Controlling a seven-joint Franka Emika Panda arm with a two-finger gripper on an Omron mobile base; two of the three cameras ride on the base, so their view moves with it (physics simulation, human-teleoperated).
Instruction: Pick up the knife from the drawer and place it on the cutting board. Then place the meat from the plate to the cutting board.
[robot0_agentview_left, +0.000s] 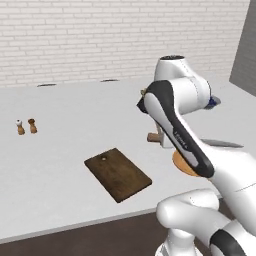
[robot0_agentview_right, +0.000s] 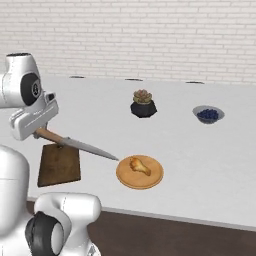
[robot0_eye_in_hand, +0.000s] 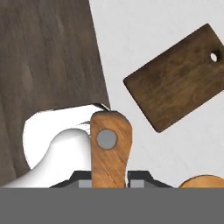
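The knife (robot0_agentview_right: 75, 145) is held clenched by its wooden handle in the gripper (robot0_agentview_right: 41, 132), above the white counter (robot0_agentview_right: 200, 165). In the right base view the grey blade is seen pointing right and slightly down, its tip just short of the round wooden plate (robot0_agentview_right: 150, 181). In the hand view the handle (robot0_eye_in_hand: 109, 148), with a grey rivet, is seen rising between the finger tips.

The cutting board (robot0_agentview_left: 118, 173) lies flat and bare on the counter near the front edge, with a small hole at one end; the knife is not on it. The meat (robot0_agentview_right: 140, 166) is still on the plate, just right of the board.

Farther back a potted succulent (robot0_agentview_right: 143, 103) and a bowl of blueberries (robot0_agentview_right: 208, 114) are seen, well apart from each other. Two small shakers (robot0_agentview_left: 26, 126) stand side by side at the left of the counter. A white brick wall (robot0_agentview_right: 150, 35) is behind.

Small lettering is seen on the arm link (robot0_agentview_left: 180, 137) in the left base view; too small to be read. No other writing is seen.
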